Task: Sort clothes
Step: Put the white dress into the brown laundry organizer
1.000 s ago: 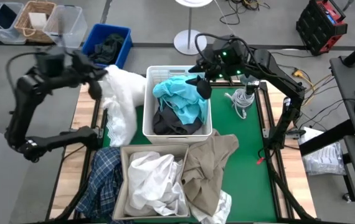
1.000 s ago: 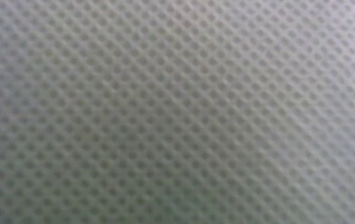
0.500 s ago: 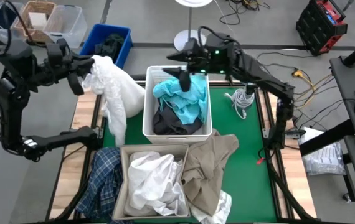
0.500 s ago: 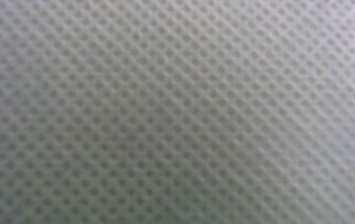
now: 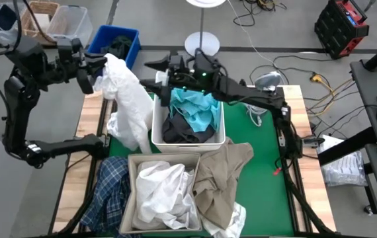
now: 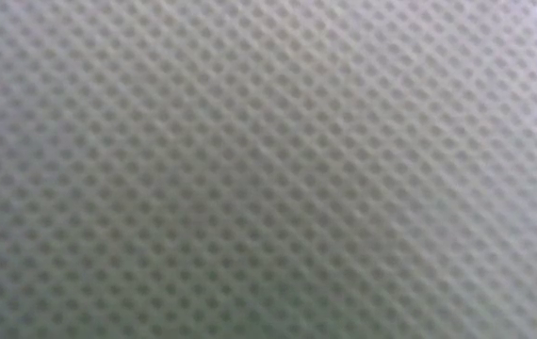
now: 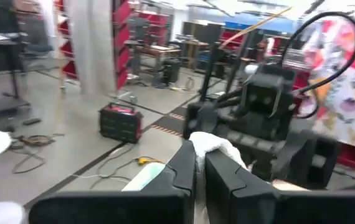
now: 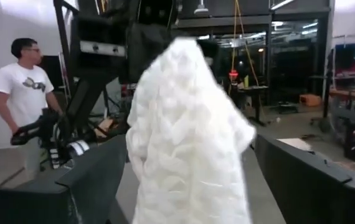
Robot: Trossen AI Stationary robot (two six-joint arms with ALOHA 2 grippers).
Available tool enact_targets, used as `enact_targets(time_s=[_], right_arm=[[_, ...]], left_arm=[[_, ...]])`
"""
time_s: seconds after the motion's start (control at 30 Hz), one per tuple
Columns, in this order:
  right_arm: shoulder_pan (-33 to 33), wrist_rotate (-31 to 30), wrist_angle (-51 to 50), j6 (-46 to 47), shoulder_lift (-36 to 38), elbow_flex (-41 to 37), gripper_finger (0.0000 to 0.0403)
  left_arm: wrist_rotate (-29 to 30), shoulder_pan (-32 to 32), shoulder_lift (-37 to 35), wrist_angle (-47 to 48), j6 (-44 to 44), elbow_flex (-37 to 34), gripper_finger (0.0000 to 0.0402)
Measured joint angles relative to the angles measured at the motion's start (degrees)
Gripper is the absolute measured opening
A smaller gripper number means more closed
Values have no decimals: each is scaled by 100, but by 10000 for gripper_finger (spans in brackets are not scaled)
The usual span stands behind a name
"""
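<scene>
My left gripper (image 5: 98,68) is at the table's far left, shut on a white garment (image 5: 127,99) that hangs down beside the white bin (image 5: 157,125). My right gripper (image 5: 150,74) is open over the bin's far left corner, reaching toward the table's left. In the right wrist view (image 8: 190,155) its fingers stand on either side of the garment (image 8: 187,137); I cannot tell if they touch it. The bin holds a teal garment (image 5: 195,106) and a dark grey one (image 5: 185,132). My left gripper pinches a bunched fold at the white garment's top end (image 7: 212,146) between its two fingers. The fingers come level from the table's left. The garment hangs below them, and its lower end (image 5: 125,135) reaches down by the white bin's left wall.
A beige bin (image 5: 130,198) with white clothes (image 5: 165,192) stands at the near edge. A beige garment (image 5: 221,172) lies over its right side, and a plaid shirt (image 5: 109,188) lies to its left. A blue bin (image 5: 112,43) stands past the far left corner. A white mesh surface (image 6: 268,169) fills the low view.
My right gripper has swung from over the white bin's far right corner toward the table's left, up to the white garment. My left gripper has gone up and toward the far edge with the garment. The garment has drawn out from a bunched heap into a long hanging shape.
</scene>
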State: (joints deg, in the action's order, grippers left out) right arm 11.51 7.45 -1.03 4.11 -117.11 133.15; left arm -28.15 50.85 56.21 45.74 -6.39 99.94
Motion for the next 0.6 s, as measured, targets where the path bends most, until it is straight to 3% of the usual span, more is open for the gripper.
enact_targets(time_s=[0.2,0.6], right_arm=[[-22,-3,166,269,-420,166,353],[-37,154,254,312,-648,181,342]], left_arm=[[-29,-568,234,-141,123,-44,0],[700,-1936,915,-849,168,-76,0]])
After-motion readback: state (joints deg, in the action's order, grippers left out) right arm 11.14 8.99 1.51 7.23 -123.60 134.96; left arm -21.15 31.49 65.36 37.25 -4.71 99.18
